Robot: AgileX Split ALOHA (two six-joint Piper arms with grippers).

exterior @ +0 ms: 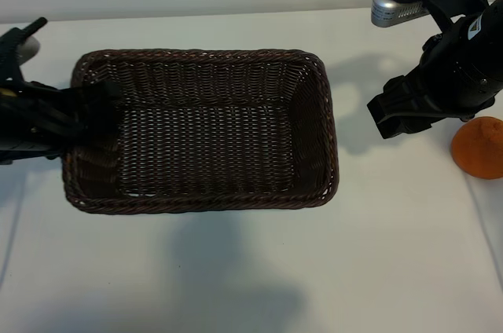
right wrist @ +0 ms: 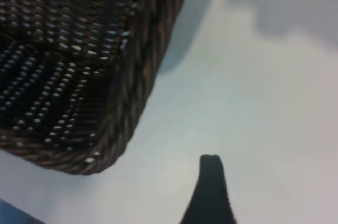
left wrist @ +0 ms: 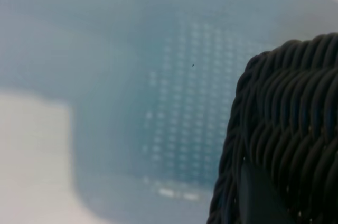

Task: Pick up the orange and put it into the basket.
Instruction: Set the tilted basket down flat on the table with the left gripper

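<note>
— Where is the orange (exterior: 479, 148) lying now?

— It is resting on the white desk (exterior: 251, 270), at the far right, well apart from the basket (exterior: 200, 201), which is being held up empty in the middle.

— And what is worrying you?

— The right gripper (exterior: 397, 117) is hanging between the basket and the orange, just beside the fruit but not over it. Its fingers are standing spread, holding nothing. If it is coming down from there without moving sideways first, I think a finger could push the round fruit, and it could roll toward the desk edge.

— What is the left arm doing?

— The left gripper (exterior: 98, 109) is sitting at the left short wall of the basket, pointing down and inward. Its fingers are pinching the braided rim, as far as I can judge; the left wrist view is showing the wicker very close. While this arm is holding it up, the basket could shift or tip.

— And the right arm's pose?

— It is leaning steeply downward, the wrist above the desk.
</note>
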